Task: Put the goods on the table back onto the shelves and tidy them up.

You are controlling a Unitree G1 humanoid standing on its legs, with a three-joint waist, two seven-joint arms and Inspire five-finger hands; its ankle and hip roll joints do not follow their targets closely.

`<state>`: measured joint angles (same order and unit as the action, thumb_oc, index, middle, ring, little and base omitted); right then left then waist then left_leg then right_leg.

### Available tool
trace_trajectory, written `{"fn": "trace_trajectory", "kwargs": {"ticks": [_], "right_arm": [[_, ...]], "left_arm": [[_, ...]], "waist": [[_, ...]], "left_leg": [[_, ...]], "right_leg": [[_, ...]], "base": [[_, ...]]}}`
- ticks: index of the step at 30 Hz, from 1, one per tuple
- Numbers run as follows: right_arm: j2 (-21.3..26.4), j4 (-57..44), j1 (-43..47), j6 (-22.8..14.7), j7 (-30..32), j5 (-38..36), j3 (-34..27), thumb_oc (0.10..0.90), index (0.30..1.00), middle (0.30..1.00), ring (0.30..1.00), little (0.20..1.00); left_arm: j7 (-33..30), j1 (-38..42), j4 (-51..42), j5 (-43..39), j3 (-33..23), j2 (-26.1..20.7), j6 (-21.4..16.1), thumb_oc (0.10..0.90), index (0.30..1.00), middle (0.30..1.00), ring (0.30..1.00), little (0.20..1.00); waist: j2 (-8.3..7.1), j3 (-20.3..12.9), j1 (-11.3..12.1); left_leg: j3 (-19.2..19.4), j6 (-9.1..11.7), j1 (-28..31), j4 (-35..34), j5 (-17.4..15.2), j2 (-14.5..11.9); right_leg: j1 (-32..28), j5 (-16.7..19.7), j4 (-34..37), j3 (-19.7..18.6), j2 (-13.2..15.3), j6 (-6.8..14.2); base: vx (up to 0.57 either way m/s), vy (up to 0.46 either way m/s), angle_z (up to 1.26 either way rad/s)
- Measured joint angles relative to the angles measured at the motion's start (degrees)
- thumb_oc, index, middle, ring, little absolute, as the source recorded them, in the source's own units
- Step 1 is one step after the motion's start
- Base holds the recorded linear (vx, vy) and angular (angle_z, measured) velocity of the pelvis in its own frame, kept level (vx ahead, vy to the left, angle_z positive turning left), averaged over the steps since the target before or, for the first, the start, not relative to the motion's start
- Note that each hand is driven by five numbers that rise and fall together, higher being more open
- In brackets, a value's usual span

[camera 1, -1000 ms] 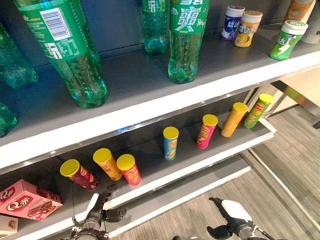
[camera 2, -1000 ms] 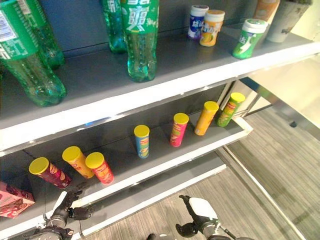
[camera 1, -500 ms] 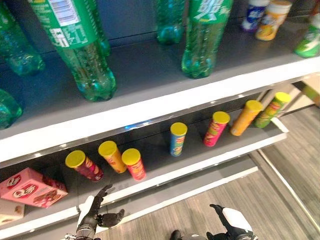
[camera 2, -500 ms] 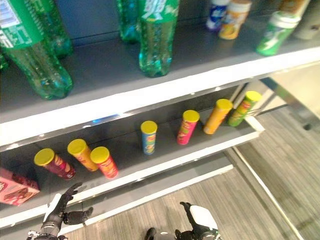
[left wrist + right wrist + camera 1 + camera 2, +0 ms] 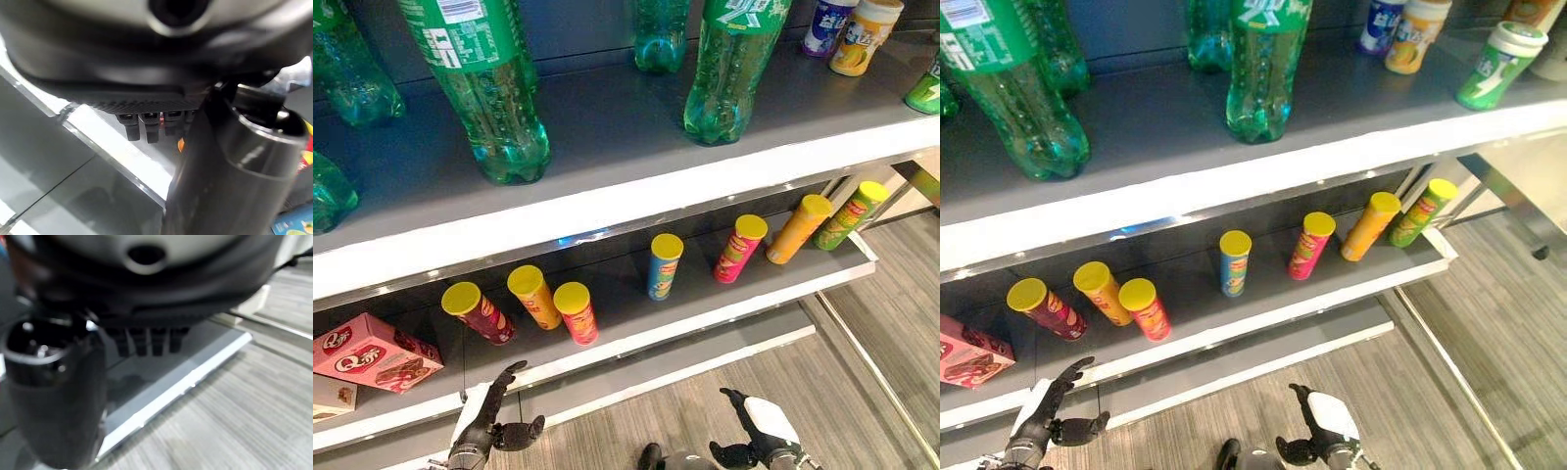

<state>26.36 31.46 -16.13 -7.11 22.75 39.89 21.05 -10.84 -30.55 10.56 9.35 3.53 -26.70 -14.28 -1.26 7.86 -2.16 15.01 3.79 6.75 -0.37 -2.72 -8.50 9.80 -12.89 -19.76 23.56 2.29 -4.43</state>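
In front of the lower shelves (image 5: 607, 211), left robot hand (image 5: 481, 421) spread, empty

left hand (image 5: 480, 431): dark fingers, white back cover | right hand (image 5: 756, 436): dark, white cover

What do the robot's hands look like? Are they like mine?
A bit like yours. The left hand is dark, with thin black fingers and a white cover along its back. The right hand is dark too, with a rounded white cover on top. Up close, the fingers look like a row of short black blocks under a ridged black strip.
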Motion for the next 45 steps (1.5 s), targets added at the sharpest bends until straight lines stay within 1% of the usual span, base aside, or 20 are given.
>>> {"fn": "trace_trajectory", "kwargs": {"ticks": [8, 9, 16, 18, 22, 26, 32, 37, 42, 45], "right_arm": [[0.00, 0.02, 0.12, 0.01, 0.25, -0.21, 0.03, 0.800, 0.900, 0.900, 0.900, 0.900], [0.01, 0.05, 0.11, 0.01, 0.32, -0.24, 0.07, 0.800, 0.900, 0.900, 0.900, 0.900], [0.08, 1.59, 0.72, -0.04, 0.79, -0.46, 2.05, 0.800, 0.900, 0.900, 0.900, 0.900], [0.08, 1.69, 0.73, -0.04, 0.88, -0.52, 2.08, 0.800, 0.900, 0.900, 0.900, 0.900], [0.08, 1.88, 0.64, -0.06, 0.88, -0.52, 2.37, 0.800, 0.900, 0.900, 0.900, 0.900], [0.09, 1.88, 0.70, -0.09, 1.16, -0.53, 3.32, 0.800, 0.900, 0.900, 0.900, 0.900], [0.05, 1.88, 0.69, -0.15, 1.23, -0.72, 3.35, 0.800, 0.900, 0.900, 0.900, 0.900], [0.07, 2.08, 0.61, -0.14, 1.23, -0.74, 3.96, 0.800, 0.900, 0.900, 0.900, 0.900], [0.07, 2.16, 0.78, -0.14, 1.25, -1.26, 4.38, 0.800, 0.900, 0.900, 0.900, 0.900], [0.05, 3.11, 0.89, -0.16, 1.34, -2.37, 4.42, 0.800, 0.900, 0.900, 0.900, 0.900]], "left_arm": [[-0.34, 2.35, -0.01, 0.29, 0.97, -0.14, -0.45, 0.800, 0.900, 0.900, 0.900, 0.900], [-0.51, 2.72, 0.01, 0.32, 1.05, -0.15, -0.45, 0.800, 0.900, 0.900, 0.900, 0.900], [-1.40, 5.12, 0.05, 2.92, 4.26, -1.56, -0.52, 0.800, 0.900, 0.900, 0.900, 0.900], [-1.52, 6.44, 0.73, 4.46, 5.40, -1.90, -0.52, 0.800, 0.900, 0.900, 0.900, 0.900], [-1.68, 7.07, 1.15, 5.61, 5.83, -1.98, -0.52, 0.800, 0.900, 0.900, 0.900, 0.900], [-2.41, 8.40, 2.53, 6.57, 7.07, -2.27, -0.52, 0.800, 0.900, 0.900, 0.900, 0.900], [-3.76, 8.98, 3.27, 7.63, 7.28, -2.27, -0.51, 0.800, 0.900, 0.900, 0.900, 0.900], [-3.99, 9.94, 6.55, 7.74, 8.43, -2.22, -0.48, 0.800, 0.900, 0.900, 0.900, 0.900], [-4.73, 11.10, 9.09, 7.86, 10.12, -2.13, -0.48, 0.800, 0.900, 0.900, 0.900, 0.900], [-5.16, 11.09, 10.03, 8.77, 10.12, -2.09, -0.35, 0.800, 0.900, 0.900, 0.900, 0.900]], "waist": [[0.14, -0.09, -0.08], [0.15, -0.11, -0.36], [0.50, -0.62, -0.36], [0.38, -0.70, -0.52], [-0.09, -1.46, -0.67], [-0.48, -1.90, -1.48], [-0.40, -2.02, -1.68], [0.02, -3.44, -1.78], [0.03, -3.47, -1.80], [-0.01, -3.48, -1.79]], "left_leg": [[0.02, 0.00, 0.03, 0.02, 0.00, 0.00], [0.03, 0.00, 0.05, 0.04, 0.00, 0.00], [0.11, 0.00, 0.19, 0.00, 0.00, 0.01], [0.13, 0.00, 0.23, -0.01, 0.00, 0.00], [0.18, 0.00, 0.30, -0.04, 0.00, -0.06], [0.25, -0.01, 0.64, -0.11, 0.00, -0.07], [0.49, -0.02, 1.06, -0.11, -0.01, -0.28], [0.74, -0.01, 1.17, -0.03, -0.01, -0.74], [0.76, -0.01, 1.23, -0.06, -0.01, -0.99], [0.79, -0.01, 1.22, -0.11, -0.01, -1.12]], "right_leg": [[0.06, 0.01, -0.07, -0.11, -0.02, -0.01], [0.08, 0.01, -0.06, -0.16, -0.04, -0.01], [0.09, 0.03, -0.08, -0.34, -0.09, -0.04], [0.08, 0.07, -0.08, -0.37, -0.12, -0.11], [0.06, 0.08, -0.01, -0.45, -0.24, -0.12], [-0.14, 0.10, 0.05, -0.61, -0.36, -0.12], [-0.15, 0.29, 0.15, -1.38, -0.85, -0.41], [-0.26, 0.54, 0.83, -1.83, -1.59, -0.79], [-0.30, 0.58, 0.95, -1.88, -1.82, -0.87], [-0.28, 0.64, 1.04, -1.91, -1.96, -0.96]], "base": [[0.00, 0.000, 0.00], [0.00, 0.000, 0.00], [0.00, -0.002, 0.00], [0.00, 0.000, 0.00], [0.00, -0.002, -0.01], [0.00, 0.000, 0.00], [0.01, -0.012, -0.08], [0.01, -0.007, -0.07], [0.00, 0.000, 0.00], [0.00, 0.000, 0.00]]}}
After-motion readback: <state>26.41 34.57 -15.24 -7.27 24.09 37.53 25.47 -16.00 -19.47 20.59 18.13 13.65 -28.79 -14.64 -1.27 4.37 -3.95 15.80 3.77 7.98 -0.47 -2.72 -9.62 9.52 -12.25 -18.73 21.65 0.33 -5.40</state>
